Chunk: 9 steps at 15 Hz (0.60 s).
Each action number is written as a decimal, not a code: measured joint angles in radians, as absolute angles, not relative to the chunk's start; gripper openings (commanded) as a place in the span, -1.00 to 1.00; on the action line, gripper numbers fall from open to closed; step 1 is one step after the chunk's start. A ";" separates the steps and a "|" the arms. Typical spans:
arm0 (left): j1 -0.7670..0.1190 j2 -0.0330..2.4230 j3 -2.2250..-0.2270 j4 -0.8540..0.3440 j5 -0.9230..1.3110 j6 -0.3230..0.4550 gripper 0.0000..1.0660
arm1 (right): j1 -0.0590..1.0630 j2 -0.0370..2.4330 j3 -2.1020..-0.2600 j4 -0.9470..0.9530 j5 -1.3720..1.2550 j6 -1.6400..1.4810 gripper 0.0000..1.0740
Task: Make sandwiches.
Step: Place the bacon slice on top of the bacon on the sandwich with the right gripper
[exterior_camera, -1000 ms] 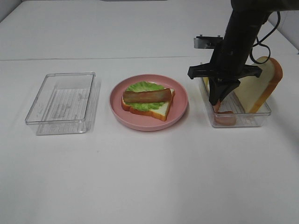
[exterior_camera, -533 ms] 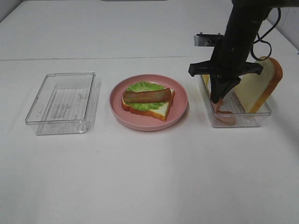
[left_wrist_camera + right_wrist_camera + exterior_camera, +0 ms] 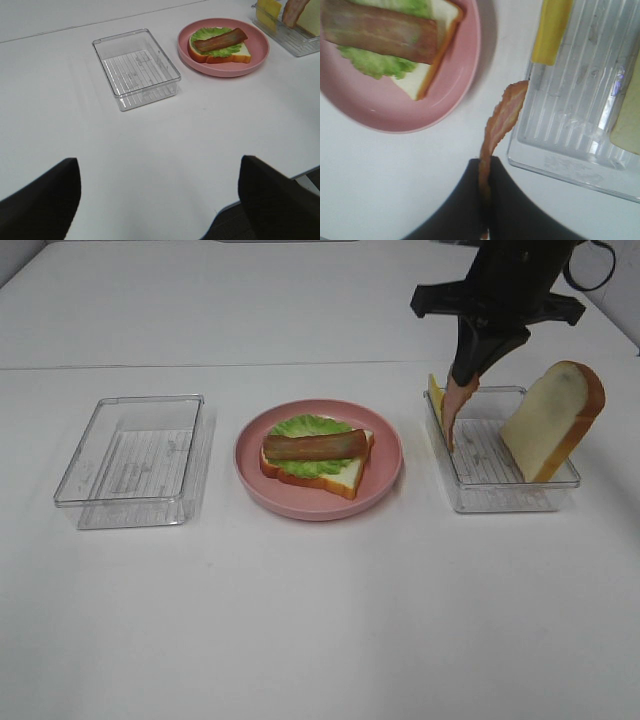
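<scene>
Since the bacon strip (image 3: 455,412) hangs limp from the right fingers (image 3: 478,345), pinched shut on its top end, it looks soft, light and prone to swing; the open sandwich (image 3: 318,455) lies below, toward the left fingers (image 3: 42,200), which gape empty.

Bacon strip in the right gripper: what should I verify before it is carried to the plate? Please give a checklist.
1. Bacon strip clamped by right gripper: ok.
2. Strip's lower end clear of the tray rim: cannot tell.
3. Free lettuce beside the laid bacon on the sandwich: ok.
4. Table between tray and pink plate free: ok.
5. Bread slice apart from the hanging strip: ok.
</scene>
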<state>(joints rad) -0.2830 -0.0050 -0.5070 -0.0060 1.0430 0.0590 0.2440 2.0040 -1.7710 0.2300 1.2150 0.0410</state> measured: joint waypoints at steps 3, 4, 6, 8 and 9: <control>-0.283 -0.005 -0.507 0.000 1.043 0.059 0.51 | 0.244 1.940 -1.771 0.356 1.216 0.000 -1.00; -0.283 -0.005 -0.507 -0.006 1.043 0.059 0.51 | 0.244 1.932 -1.772 0.423 1.218 -0.028 -1.00; -0.283 -0.005 -0.507 0.000 1.043 0.059 0.51 | 0.244 1.934 -1.772 0.559 1.211 -0.096 -1.00; -0.283 -0.005 -0.507 -0.006 1.043 0.059 0.51 | 0.244 1.958 -1.772 0.739 1.164 -0.175 -1.00; -0.283 -0.005 -0.507 -0.006 1.043 0.059 0.51 | 0.244 1.969 -1.772 0.772 1.164 -0.194 -1.00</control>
<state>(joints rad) -0.2830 -0.0050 -0.5070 -0.0060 1.0430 0.0590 0.2440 1.9690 -1.7720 0.7720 1.1640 -0.1940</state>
